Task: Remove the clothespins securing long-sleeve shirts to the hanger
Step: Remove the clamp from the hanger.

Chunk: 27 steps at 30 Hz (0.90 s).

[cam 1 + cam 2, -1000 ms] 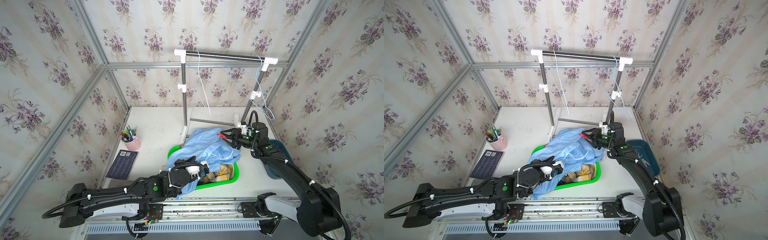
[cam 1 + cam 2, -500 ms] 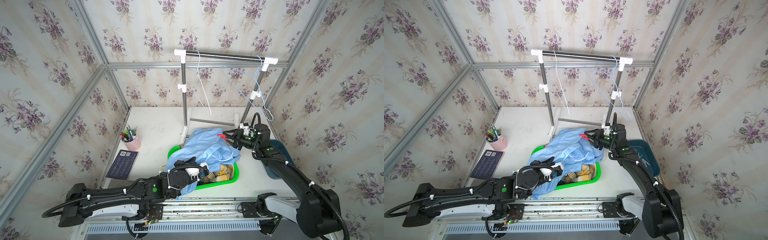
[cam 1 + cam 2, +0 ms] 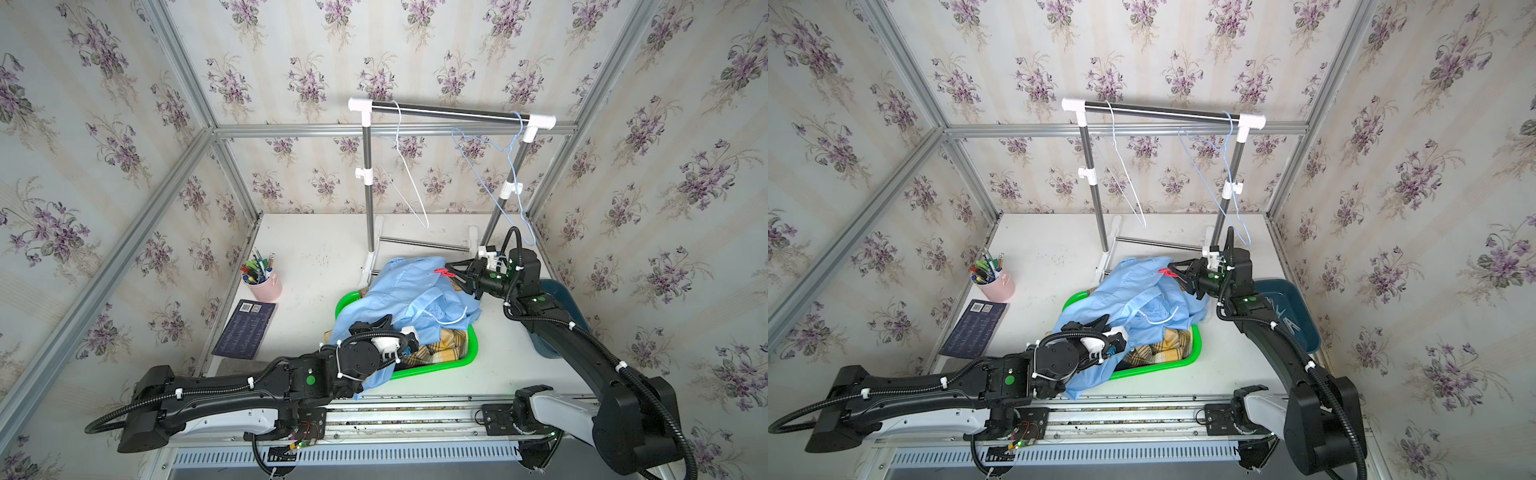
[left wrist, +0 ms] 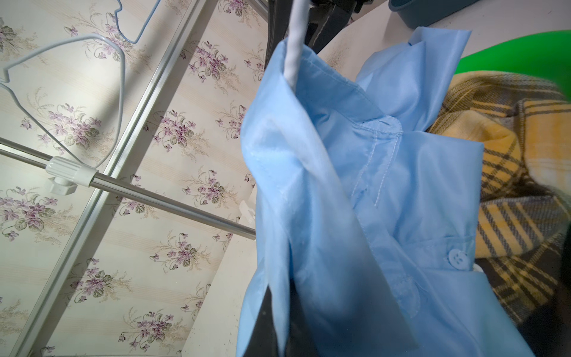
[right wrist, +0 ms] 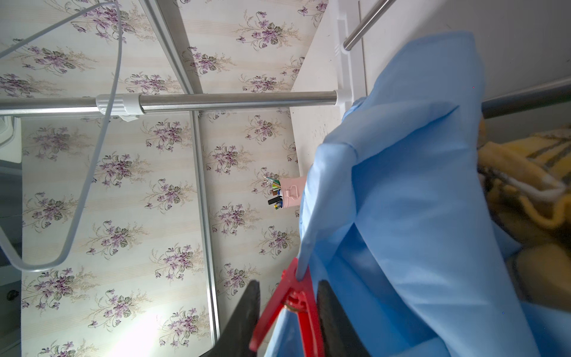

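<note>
A light blue shirt (image 3: 407, 291) (image 3: 1133, 295) lies heaped over a green basket (image 3: 440, 365), with a white hanger (image 3: 451, 320) still inside it. Under it shows a yellow-and-brown plaid shirt (image 3: 446, 351) (image 4: 509, 154). A red clothespin (image 3: 442, 272) (image 5: 293, 303) pinches the blue shirt's far edge. My right gripper (image 3: 453, 275) (image 5: 289, 284) has its fingers on either side of that clothespin's splayed handles. Well above the table at the basket's near side, my left gripper (image 3: 409, 347) (image 4: 285, 296) is shut on a fold of the blue shirt (image 4: 340, 185). The third shirt is hidden.
A clothes rack (image 3: 449, 112) at the back carries a bare white hanger (image 3: 409, 178) and a bare blue hanger (image 3: 490, 174). A dark blue bin (image 3: 1304, 332) holding pale clothespins (image 3: 1281, 316) sits right of the basket. A pink pen cup (image 3: 264, 284) and dark booklet (image 3: 247, 330) stand left.
My right gripper's fingers have drawn together around the red clothespin. The left arm has stayed where it was, gripping the blue shirt.
</note>
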Available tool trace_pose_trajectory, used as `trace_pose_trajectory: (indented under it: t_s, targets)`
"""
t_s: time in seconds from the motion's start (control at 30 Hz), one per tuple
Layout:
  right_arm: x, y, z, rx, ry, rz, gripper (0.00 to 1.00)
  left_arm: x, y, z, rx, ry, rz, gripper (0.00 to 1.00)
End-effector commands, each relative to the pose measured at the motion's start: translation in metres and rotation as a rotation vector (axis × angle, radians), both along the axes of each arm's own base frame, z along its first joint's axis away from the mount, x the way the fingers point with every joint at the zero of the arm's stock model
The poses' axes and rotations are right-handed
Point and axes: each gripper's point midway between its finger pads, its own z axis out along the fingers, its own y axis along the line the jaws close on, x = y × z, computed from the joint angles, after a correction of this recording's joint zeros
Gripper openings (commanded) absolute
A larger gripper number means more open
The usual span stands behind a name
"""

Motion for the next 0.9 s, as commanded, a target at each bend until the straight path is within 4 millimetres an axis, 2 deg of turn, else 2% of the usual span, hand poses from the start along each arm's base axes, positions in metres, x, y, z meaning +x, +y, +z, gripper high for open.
trace_pose_trajectory:
  t_s: [0.0,0.57,0.7,0.87]
  targets:
    - [0.000,0.002,0.008,0.024,-0.020,0.005,0.27,0.002,-0.001,0.008,-0.039,-0.018,0.010,0.00]
    - [-0.012,-0.006,0.001,0.017,-0.015,-0.008,0.04,0.006,-0.003,0.001,-0.022,-0.016,0.034,0.00]
    - [-0.011,-0.022,0.002,0.003,-0.021,-0.047,0.03,0.010,0.000,0.002,-0.034,-0.008,0.054,0.00]
    - [-0.008,-0.057,0.006,-0.015,-0.032,-0.121,0.01,0.014,0.005,0.000,-0.043,0.011,0.078,0.00]
